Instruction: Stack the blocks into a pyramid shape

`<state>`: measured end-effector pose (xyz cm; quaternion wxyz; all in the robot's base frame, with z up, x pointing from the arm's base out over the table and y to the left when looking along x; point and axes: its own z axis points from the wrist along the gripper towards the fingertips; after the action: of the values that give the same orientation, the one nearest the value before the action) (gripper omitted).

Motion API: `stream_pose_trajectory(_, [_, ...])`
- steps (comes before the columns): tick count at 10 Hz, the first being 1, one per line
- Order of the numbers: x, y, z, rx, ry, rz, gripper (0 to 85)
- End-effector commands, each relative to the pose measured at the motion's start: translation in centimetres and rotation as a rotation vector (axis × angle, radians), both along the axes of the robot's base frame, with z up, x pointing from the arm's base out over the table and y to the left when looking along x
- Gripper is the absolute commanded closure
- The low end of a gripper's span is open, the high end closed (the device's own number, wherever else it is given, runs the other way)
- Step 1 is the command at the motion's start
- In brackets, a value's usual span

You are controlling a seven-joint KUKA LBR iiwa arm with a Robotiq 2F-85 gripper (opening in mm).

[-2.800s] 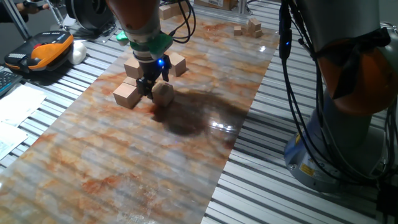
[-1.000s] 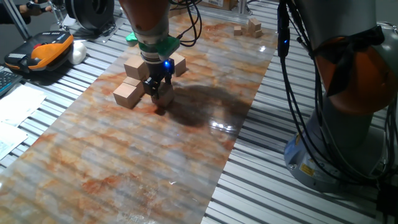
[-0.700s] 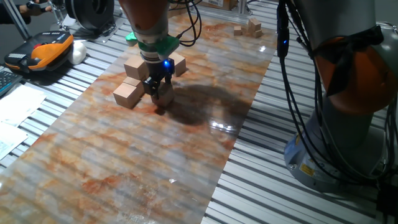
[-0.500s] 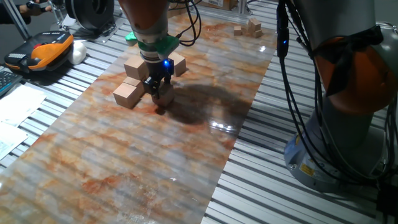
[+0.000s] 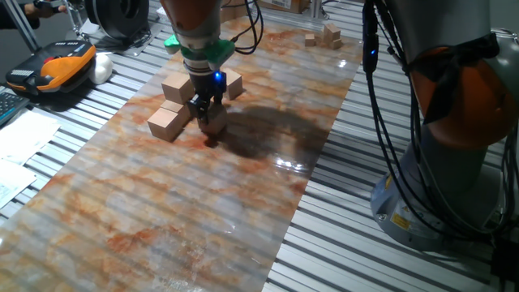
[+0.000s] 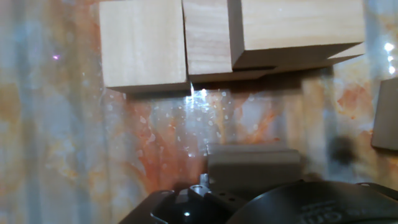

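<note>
My gripper (image 5: pixel 208 118) is shut on one tan wooden block (image 5: pixel 215 119) and holds it just above the table, right of the cluster. The cluster has a block at the front left (image 5: pixel 165 123), one behind it (image 5: pixel 173 107), one further back (image 5: pixel 177 87) and one at the back right (image 5: pixel 233 83). In the hand view the held block (image 6: pixel 252 165) shows grey in shadow at the bottom. Ahead of it lie a row of blocks: a left one (image 6: pixel 142 41), a middle one (image 6: pixel 205 36) and a nearer-looking right one (image 6: pixel 298 26).
Small wooden pieces (image 5: pixel 324 36) are heaped at the far end of the marbled mat (image 5: pixel 203 219). An orange-and-black tool (image 5: pixel 57 66) and papers (image 5: pixel 20 138) lie off the mat at left. The robot base and cables (image 5: pixel 438 162) stand at right.
The gripper, shut on the block, has shifted a little right since 2.8 s ago and has risen slightly in the last half second. The cluster has not moved.
</note>
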<state>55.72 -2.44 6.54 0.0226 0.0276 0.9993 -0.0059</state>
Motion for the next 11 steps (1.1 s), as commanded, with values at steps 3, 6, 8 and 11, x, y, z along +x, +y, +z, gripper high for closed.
stream_pose_trajectory(3, [-0.08,0.2,1.0,0.018,0.002,-0.024,85.0])
stream_pose_trajectory(6, [-0.38,1.0,2.6,0.030,0.022,-0.063,85.0])
stream_pose_trajectory(8, [-0.65,1.8,3.6,0.034,0.033,-0.094,85.0])
stream_pose_trajectory(11, [-1.12,3.0,5.2,0.026,0.038,-0.174,85.0])
